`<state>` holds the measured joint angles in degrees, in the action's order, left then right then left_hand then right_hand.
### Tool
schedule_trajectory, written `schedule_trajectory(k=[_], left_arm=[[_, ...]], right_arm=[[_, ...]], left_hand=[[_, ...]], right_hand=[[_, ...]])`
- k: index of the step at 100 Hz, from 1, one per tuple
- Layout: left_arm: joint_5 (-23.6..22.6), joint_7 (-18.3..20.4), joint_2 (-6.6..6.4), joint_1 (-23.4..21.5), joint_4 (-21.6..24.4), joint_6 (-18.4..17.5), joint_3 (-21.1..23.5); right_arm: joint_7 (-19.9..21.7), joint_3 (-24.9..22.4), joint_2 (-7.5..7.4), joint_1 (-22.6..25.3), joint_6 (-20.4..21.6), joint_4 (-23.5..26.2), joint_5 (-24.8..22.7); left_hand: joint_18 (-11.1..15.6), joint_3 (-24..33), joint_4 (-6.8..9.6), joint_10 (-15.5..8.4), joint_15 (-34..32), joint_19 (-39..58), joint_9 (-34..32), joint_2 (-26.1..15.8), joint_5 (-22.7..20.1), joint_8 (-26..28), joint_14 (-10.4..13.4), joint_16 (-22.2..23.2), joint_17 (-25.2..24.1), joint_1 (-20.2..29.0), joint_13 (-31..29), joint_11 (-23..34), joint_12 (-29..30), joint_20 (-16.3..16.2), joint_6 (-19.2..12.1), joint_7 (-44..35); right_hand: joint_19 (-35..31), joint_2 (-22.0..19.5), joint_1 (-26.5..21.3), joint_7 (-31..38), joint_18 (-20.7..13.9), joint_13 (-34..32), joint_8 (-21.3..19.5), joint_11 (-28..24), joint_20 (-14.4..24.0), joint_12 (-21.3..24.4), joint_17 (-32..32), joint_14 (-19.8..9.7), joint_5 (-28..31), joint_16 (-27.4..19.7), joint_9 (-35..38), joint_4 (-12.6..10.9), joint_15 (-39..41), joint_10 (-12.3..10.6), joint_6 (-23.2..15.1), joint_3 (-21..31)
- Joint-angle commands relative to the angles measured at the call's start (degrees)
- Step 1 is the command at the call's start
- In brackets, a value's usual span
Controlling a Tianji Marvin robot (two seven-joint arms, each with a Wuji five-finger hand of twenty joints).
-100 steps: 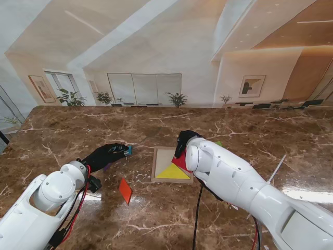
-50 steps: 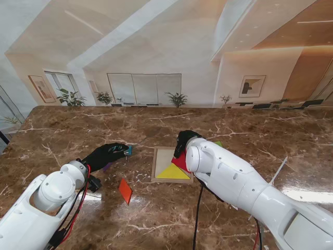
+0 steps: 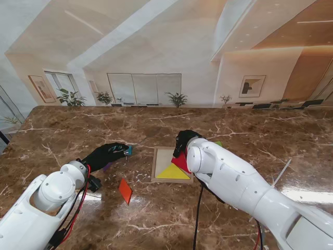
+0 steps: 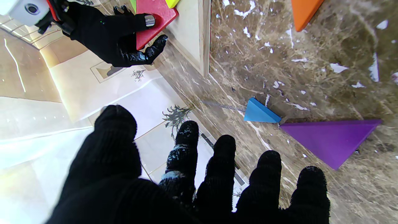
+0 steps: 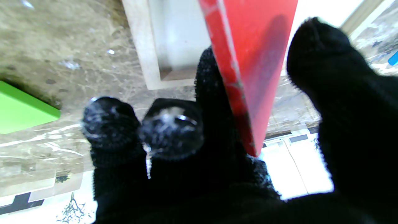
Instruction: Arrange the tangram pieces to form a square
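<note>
Fingers spread and holding nothing, the left hand [image 3: 106,154] hovers left of the wooden tray [image 3: 161,156], near blue [image 4: 259,112] and purple [image 4: 331,140] triangles on the tabletop [image 3: 62,130]. Inside the tray lies a yellow triangle [image 3: 173,172]; over it the right hand [image 3: 183,143] pinches a red triangle [image 5: 248,62].

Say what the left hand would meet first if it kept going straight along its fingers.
Either the small blue triangle, just ahead of the left hand, or the right hand with the red triangle, over the tray; the purple triangle lies beside the blue one, under the outer fingers. Depth is unclear, so the left hand might pass over both.
</note>
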<state>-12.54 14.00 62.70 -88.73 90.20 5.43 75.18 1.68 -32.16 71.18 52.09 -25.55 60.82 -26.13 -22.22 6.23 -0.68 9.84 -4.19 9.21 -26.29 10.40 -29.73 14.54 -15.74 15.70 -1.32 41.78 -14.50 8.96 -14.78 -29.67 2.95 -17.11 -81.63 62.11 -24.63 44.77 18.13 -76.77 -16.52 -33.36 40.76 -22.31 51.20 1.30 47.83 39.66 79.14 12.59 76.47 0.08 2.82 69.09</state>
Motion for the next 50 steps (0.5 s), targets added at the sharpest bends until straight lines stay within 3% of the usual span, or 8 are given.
schedule_trajectory(k=[1,50], left_arm=[[0.02,0.07,0.1,-0.1,-0.28,-0.03,-0.16],[-0.2,0.07,0.06,-0.18,-0.24,-0.18,-0.06]], right_arm=[[0.56,0.03,0.02,0.36,0.28,-0.55,0.14],[0.18,-0.06,0.06,0.29,0.75,-0.48,-0.13]], left_hand=[[0.88,-1.5,1.02,0.14,1.15,-1.62,-1.4,-1.85,-0.84,-1.18,0.75,-0.53,-0.32,1.04,-0.04,-0.08,0.19,-1.4,-0.82,0.47],[0.88,-1.52,1.02,0.15,1.15,-1.61,-1.41,-1.87,-0.92,-1.18,0.75,-0.53,-0.32,1.03,-0.04,-0.06,0.18,-1.41,-0.74,0.48]], right_hand=[[-2.92,-0.18,2.99,-0.47,1.32,1.21,0.58,-0.06,1.01,-0.85,0.02,-2.52,-1.42,-0.2,4.18,-0.97,1.2,0.38,-0.67,0.62],[-2.6,-1.28,4.07,-5.23,1.59,1.22,2.64,0.64,1.28,-1.22,-0.89,-2.02,-7.73,-0.56,3.41,-1.11,0.52,0.92,2.05,-0.22]])
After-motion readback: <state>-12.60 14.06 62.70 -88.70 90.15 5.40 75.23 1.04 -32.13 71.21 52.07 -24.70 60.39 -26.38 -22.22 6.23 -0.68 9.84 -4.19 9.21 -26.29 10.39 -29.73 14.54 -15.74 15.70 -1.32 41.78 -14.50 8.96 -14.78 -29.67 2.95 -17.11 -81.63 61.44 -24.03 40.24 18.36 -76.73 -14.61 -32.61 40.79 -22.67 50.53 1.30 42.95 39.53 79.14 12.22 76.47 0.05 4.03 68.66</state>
